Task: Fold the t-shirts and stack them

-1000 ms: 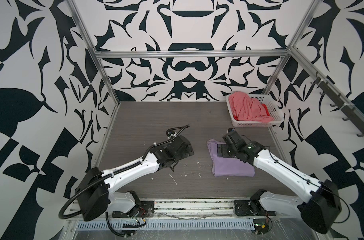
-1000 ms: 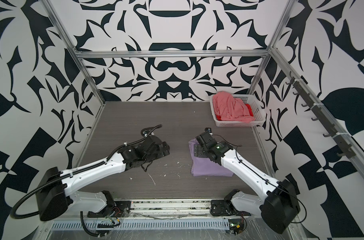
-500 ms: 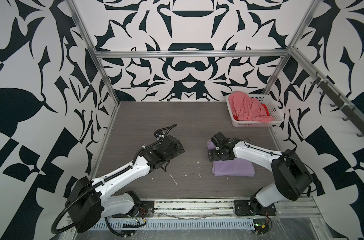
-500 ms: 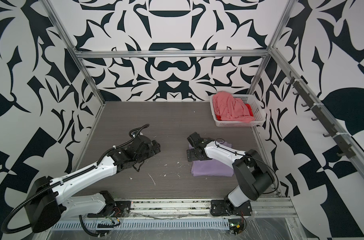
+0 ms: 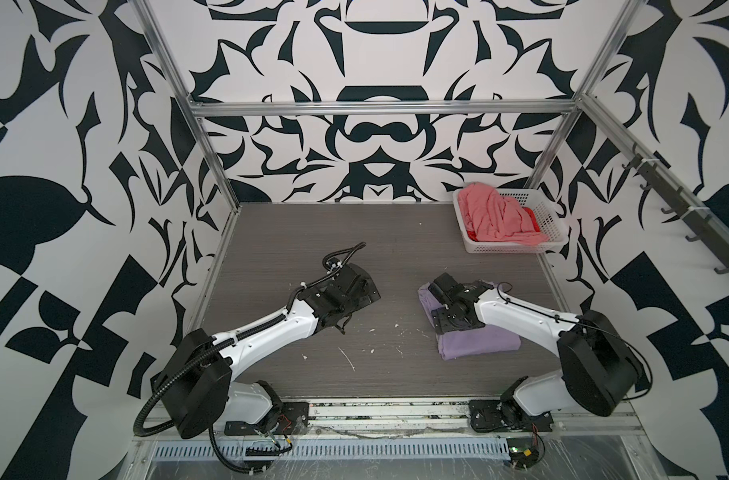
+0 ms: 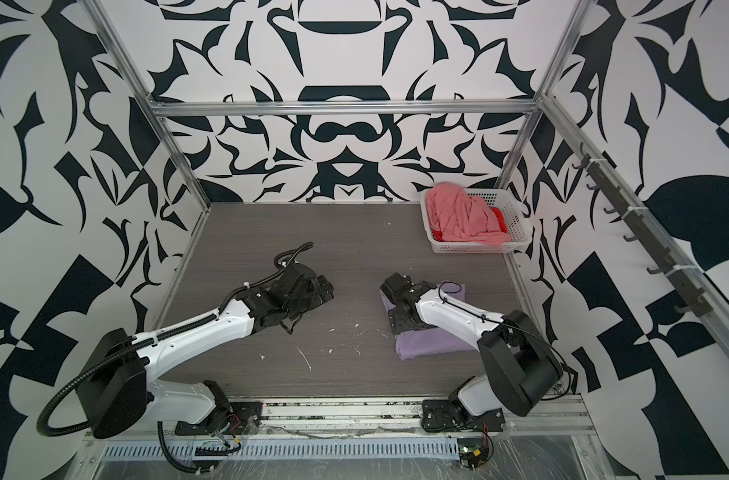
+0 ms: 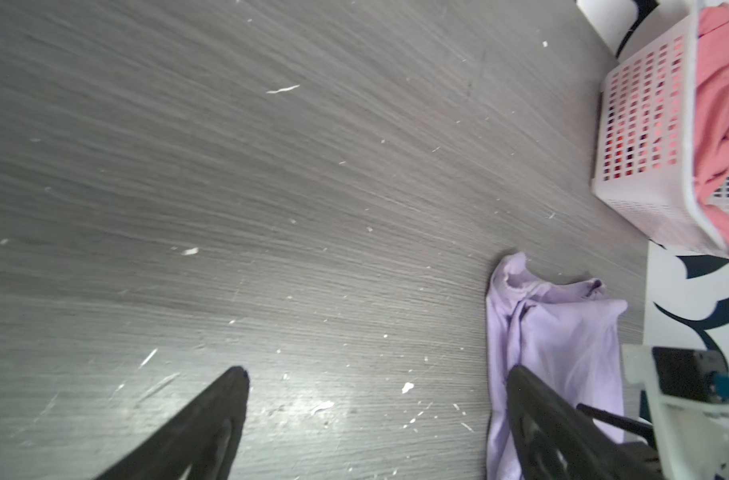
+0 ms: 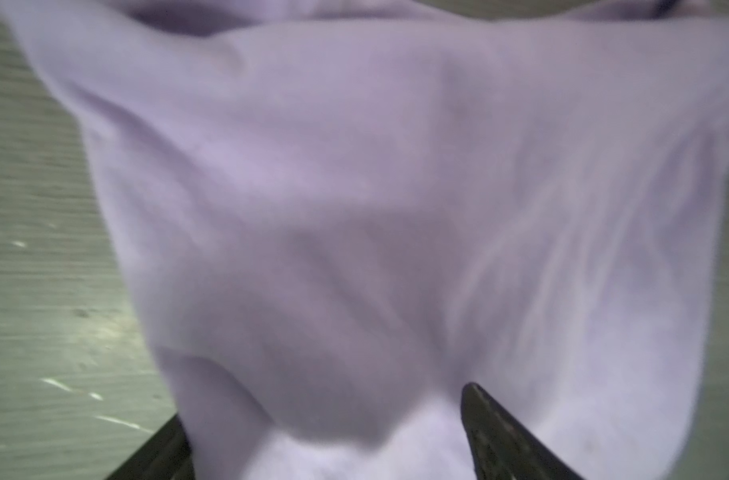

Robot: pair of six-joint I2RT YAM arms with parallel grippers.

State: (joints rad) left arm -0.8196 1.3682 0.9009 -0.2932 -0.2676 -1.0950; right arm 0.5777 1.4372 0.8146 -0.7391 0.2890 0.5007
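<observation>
My right gripper (image 8: 323,403): jaws apart, straddling a bunched fold of the lavender tee (image 8: 354,166), which lies on the table (image 5: 354,249) right of centre. Left gripper (image 7: 378,370): jaws wide apart, empty, tee nearby.

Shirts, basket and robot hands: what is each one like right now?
lavender t-shirt: partly folded, lying on the table, bunched at its far end.
salmon-pink t-shirt: crumpled, unfolded, in the basket.
red t-shirt: in the basket under the pink one, mostly hidden.
basket: upright, holding both shirts.
left gripper: open, empty, above the table.
right gripper: open, fingers either side of a hump of lavender cloth.
</observation>
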